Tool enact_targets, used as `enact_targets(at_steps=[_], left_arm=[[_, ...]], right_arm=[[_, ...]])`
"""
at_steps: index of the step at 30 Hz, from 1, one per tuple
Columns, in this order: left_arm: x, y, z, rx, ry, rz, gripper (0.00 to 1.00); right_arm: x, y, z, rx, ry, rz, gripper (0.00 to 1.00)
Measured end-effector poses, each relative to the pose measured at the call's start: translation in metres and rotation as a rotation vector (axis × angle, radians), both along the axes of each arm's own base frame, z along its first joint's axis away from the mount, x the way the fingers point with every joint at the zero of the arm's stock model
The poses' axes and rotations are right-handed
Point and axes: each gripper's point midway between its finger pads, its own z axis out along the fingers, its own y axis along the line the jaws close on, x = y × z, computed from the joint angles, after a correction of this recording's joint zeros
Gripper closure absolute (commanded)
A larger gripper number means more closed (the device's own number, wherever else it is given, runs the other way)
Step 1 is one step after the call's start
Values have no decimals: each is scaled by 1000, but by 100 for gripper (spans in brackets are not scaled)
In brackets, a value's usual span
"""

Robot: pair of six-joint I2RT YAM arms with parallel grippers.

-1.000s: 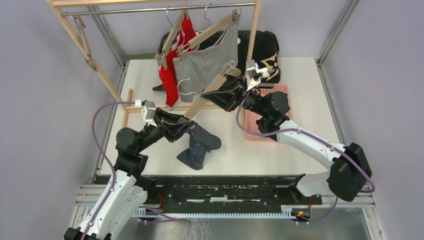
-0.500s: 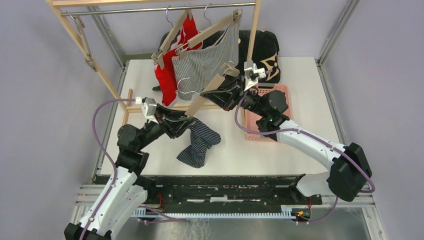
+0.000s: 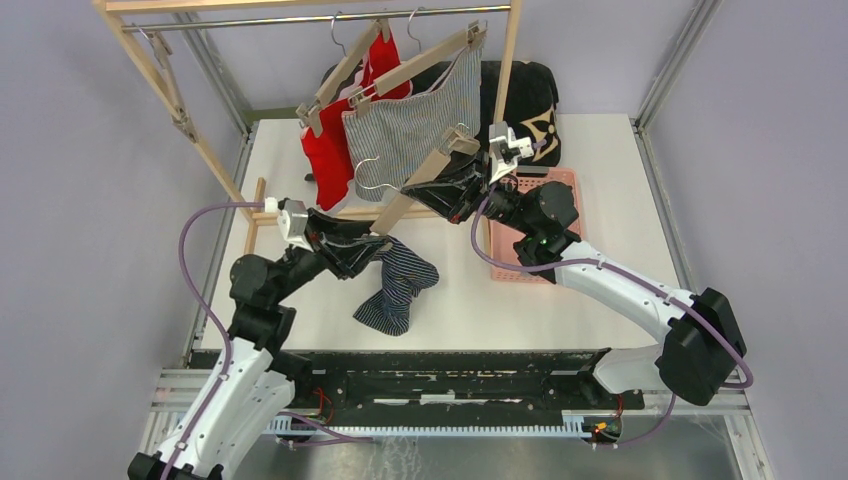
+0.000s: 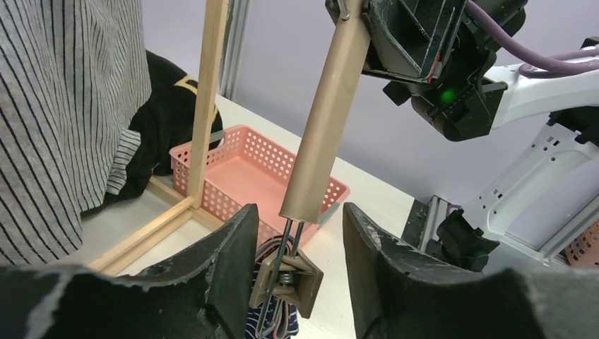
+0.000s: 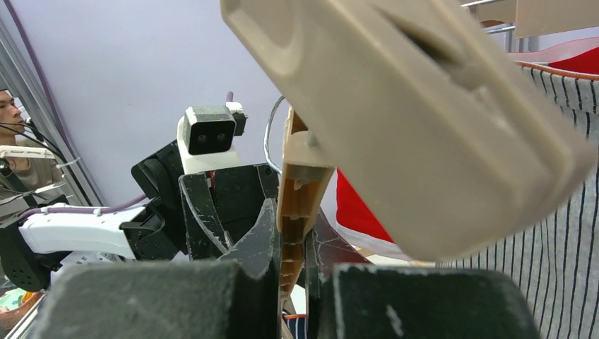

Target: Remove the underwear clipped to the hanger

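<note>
**Jaws: left spread, right clamped**

Left jaws straddle the clip (image 4: 286,279), seemingly loose; right jaws pinch the hanger (image 4: 325,120). Navy striped underwear (image 3: 398,295) dangles from the clip to the tabletop (image 3: 600,170); red pair (image 3: 328,170) and pinstriped pair (image 3: 415,125) hang on the rail.

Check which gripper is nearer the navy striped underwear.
Left. The left gripper straddles the clip right above the navy striped underwear; the right gripper is clamped higher up the hanger, away from the cloth.

No legible text anywhere
</note>
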Motion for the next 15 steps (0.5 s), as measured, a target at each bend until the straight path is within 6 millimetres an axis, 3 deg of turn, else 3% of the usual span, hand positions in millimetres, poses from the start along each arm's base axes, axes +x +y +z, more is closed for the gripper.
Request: enact_targets(at_steps=[9,15], left_arm=[[-6,0,0,-6,-28,-14,44],[-5,0,-3,-5,-23,-14,54]], right_arm=[[1,0,-1,-3,-1,-3,99],[0,0,-1,-3,2,0,99]])
